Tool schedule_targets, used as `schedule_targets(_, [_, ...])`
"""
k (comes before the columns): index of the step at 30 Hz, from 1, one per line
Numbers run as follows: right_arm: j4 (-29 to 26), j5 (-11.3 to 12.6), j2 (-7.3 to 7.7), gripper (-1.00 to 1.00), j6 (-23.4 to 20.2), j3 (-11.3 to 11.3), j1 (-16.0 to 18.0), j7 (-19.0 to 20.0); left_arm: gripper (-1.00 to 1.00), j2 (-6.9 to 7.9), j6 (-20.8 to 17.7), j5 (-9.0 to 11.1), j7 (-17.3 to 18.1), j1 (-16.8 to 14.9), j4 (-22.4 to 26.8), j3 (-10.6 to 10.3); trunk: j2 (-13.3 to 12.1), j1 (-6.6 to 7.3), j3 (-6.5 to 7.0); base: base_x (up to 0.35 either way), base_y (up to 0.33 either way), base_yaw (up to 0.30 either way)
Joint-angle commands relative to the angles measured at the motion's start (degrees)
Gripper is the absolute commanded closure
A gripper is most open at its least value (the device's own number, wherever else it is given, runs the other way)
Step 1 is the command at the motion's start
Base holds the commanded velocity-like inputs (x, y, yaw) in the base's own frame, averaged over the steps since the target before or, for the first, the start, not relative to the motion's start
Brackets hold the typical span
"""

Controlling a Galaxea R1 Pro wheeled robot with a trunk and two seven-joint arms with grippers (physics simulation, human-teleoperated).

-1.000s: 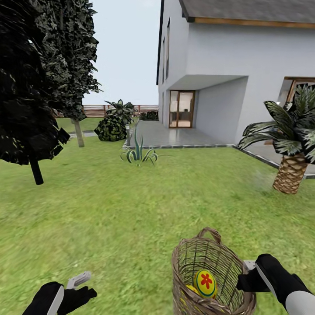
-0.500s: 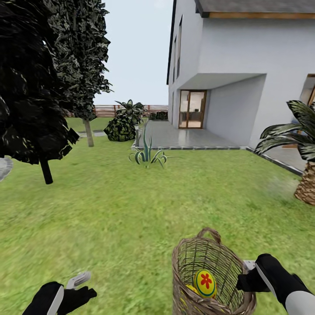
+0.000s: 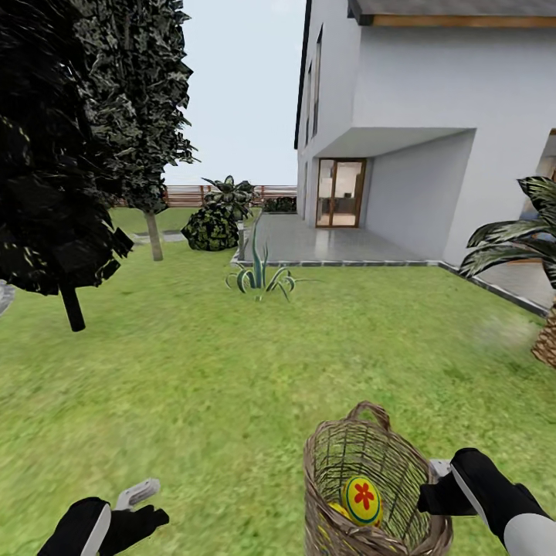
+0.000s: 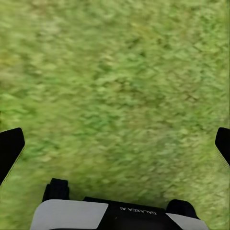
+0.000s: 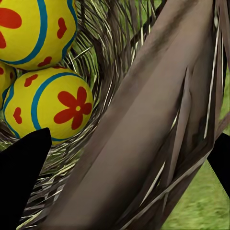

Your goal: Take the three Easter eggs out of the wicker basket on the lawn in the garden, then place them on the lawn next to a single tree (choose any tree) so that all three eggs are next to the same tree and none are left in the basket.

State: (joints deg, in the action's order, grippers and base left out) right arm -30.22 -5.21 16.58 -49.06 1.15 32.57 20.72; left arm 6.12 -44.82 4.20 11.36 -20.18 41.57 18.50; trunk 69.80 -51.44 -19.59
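Observation:
The wicker basket (image 3: pixel 371 463) is low at the right of the head view, and my right gripper (image 3: pixel 436 494) is shut on its rim. Seen from the right wrist, the thick woven rim (image 5: pixel 143 120) sits between that gripper's (image 5: pixel 124 172) black fingers. Inside lie yellow Easter eggs with red flowers: one (image 3: pixel 362 500) faces up, two (image 5: pixel 36 28) (image 5: pixel 52 108) show close, and a sliver of a third (image 5: pixel 4 81). My left gripper (image 3: pixel 139 502) (image 4: pixel 115 151) hangs open over bare lawn (image 3: pixel 216 371). A tree with a grey-brown trunk (image 3: pixel 154 235) stands far left.
A dark tree with a black trunk (image 3: pixel 72 307) stands nearer on the left. A spiky plant (image 3: pixel 259 276) grows mid-lawn, with a bush (image 3: pixel 210 225) behind it. A white house (image 3: pixel 432 116) with grey paving (image 3: pixel 332 245) lies ahead right. A palm (image 3: pixel 533 247) is at the right edge.
The whole view has swung left, so house, palm and trees sit further right in the picture. Both grippers and the basket keep their places in the view.

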Motion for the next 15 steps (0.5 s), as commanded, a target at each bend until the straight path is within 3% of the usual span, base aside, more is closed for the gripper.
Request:
schedule_targets(1, [-0.1,0.07,0.03,1.0,-0.25,0.08,0.04,0.47,-1.0,0.42,-0.42,0.45,-0.03,-0.03,0.13,0.24,0.04,-0.04,-0.07,0.337,0.0,0.0])
schedule_targets(15, [-0.1,0.03,0.03,1.0,-0.25,0.1,0.04,0.47,-1.0,0.82,-0.44,0.46,-0.11,-0.03,0.26,0.13,0.04,-0.04,-0.07,0.337,0.0,0.0])
